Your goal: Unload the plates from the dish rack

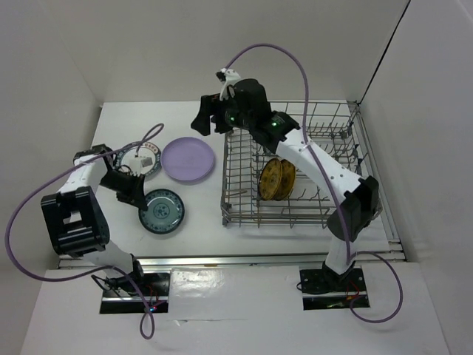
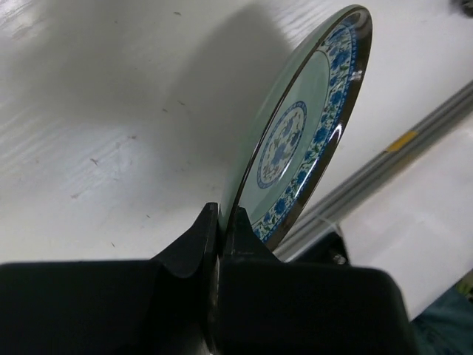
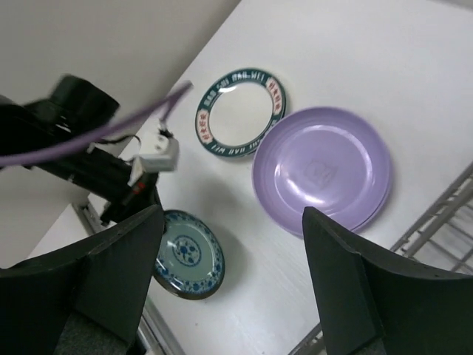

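left claw [image 1: 135, 194]: clamped on teal plate [image 1: 163, 211] rim, near-left worktop [image 1: 203, 214]
right claw [image 1: 205, 118]: spread wide, empty, near lavender plate [image 1: 188, 158]
dish rack [image 1: 244, 219]: held two yellow plates [image 1: 276, 179] upright

White table [image 1: 203, 216] (faintly scuffed surface) enclosed on three sides by plain white wall panels [image 1: 170, 41]; lighting even.

The teal plate [image 2: 310, 126] loses its lower rim between the left jaws. The right wrist view's edge cuts the dish rack [image 3: 442, 211] to a few wires.
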